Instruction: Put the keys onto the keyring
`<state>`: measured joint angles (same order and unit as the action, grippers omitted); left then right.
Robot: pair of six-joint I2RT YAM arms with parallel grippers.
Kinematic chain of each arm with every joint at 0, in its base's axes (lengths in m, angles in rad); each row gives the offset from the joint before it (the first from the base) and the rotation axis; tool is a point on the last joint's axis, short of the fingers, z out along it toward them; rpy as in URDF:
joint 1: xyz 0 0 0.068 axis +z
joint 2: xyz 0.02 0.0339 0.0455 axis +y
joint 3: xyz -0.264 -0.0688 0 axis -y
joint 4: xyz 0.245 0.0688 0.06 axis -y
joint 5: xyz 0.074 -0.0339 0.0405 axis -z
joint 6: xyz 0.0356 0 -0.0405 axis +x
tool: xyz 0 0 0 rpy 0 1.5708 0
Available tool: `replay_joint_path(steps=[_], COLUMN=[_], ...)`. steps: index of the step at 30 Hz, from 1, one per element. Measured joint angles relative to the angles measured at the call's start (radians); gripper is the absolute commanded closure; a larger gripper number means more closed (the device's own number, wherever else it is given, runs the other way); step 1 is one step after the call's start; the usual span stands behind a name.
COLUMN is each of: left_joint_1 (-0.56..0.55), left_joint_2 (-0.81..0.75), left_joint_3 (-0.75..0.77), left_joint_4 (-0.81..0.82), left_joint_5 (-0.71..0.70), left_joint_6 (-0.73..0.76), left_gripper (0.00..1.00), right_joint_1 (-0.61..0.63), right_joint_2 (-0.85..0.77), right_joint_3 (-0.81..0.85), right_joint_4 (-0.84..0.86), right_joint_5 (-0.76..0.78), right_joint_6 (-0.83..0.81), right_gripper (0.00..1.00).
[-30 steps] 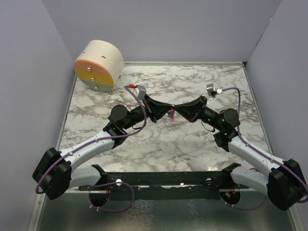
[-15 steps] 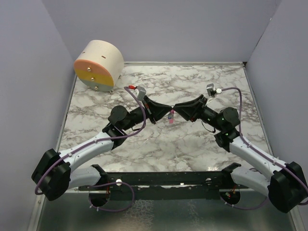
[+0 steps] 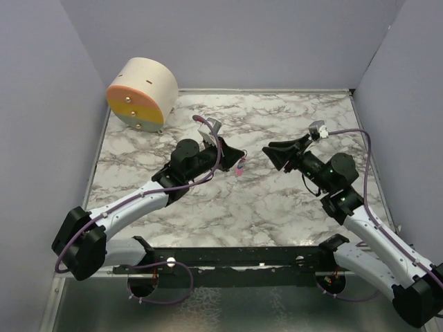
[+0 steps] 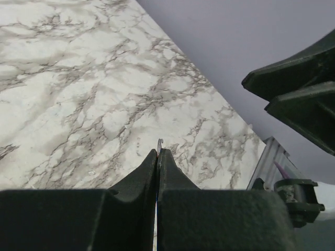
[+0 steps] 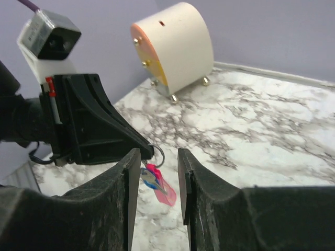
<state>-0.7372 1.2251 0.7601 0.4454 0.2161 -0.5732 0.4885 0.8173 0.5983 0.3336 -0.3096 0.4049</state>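
Pink key (image 5: 159,184) hung below keyring (image 4: 159,142), pinched by left tool (image 3: 243,154); right tool (image 3: 266,148) spread. Probably light, swingy: grasp its flat head.

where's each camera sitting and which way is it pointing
Top: fixed above and behind the arms, looking down at the marble table; both arms show, left claw and right claw facing each other.
Left wrist: on the left arm, looking along its shut fingers over the table; the right claw shows top right.
Right wrist: on the right arm, looking between its open fingers at the left claw, round box beyond.
Shared: top and right wrist both show the pink key hanging from the keyring in the left claw.
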Motion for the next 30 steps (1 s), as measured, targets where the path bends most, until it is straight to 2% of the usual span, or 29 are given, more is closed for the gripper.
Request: replay_joint_path(steps=[6,13,30], left_joint_1=[-0.015,-0.066,-0.111], left_joint_2=[0.059,0.132,0.195], left_joint_3=[0.103,0.212,0.273], left_joint_4=[-0.159,-0.300,-0.374], left_joint_5=[-0.084,-0.152,-0.191], left_joint_6=[0.031,0.062,0.091], left_gripper=[1.00,1.00,1.00], right_joint_1=[-0.002,-0.002,-0.002], right_joint_2=[0.043,0.096,0.142], right_joint_3=[0.031,0.037,0.035], right_joint_4=[-0.123,-0.189,-0.201], right_joint_5=[0.014,-0.006,-0.105], right_joint_6=[-0.092,-0.128,-0.116], right_gripper=[0.69,0.69,0.68])
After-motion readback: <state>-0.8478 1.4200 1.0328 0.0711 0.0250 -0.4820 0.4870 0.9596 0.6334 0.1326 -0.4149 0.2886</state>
